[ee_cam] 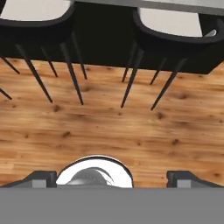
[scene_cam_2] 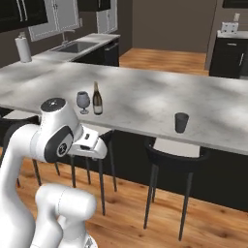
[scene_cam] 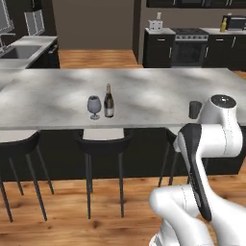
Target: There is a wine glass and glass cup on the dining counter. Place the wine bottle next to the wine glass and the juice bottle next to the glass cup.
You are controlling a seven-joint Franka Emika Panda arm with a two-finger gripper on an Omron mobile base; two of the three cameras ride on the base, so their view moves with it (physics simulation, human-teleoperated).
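Note:
On the dining counter (scene_cam: pixel 144 89) (scene_cam_2: pixel 145 97) the slim dark wine bottle (scene_cam: pixel 109 102) (scene_cam_2: pixel 97 99) stands upright, close beside the stemmed wine glass (scene_cam: pixel 94 106) (scene_cam_2: pixel 83 101). The dark glass cup (scene_cam: pixel 194 109) (scene_cam_2: pixel 181 122) stands alone further right, near the counter's front edge. A small yellow juice bottle (scene_cam: pixel 223 24) sits far off on the back kitchen counter. My gripper (ee_cam: pixel 113 179) hangs low over the wooden floor in front of the stools. Its fingertips (ee_cam: pixel 43 178) stand wide apart with nothing between them, so it is open.
Dark stools (scene_cam: pixel 103 144) (scene_cam_2: pixel 174 160) line the counter's near side. A stove (scene_cam: pixel 190 45) and dark cabinets run along the back wall. A sink (scene_cam_2: pixel 75 47) and a paper towel roll (scene_cam_2: pixel 23 49) are on the left counter.

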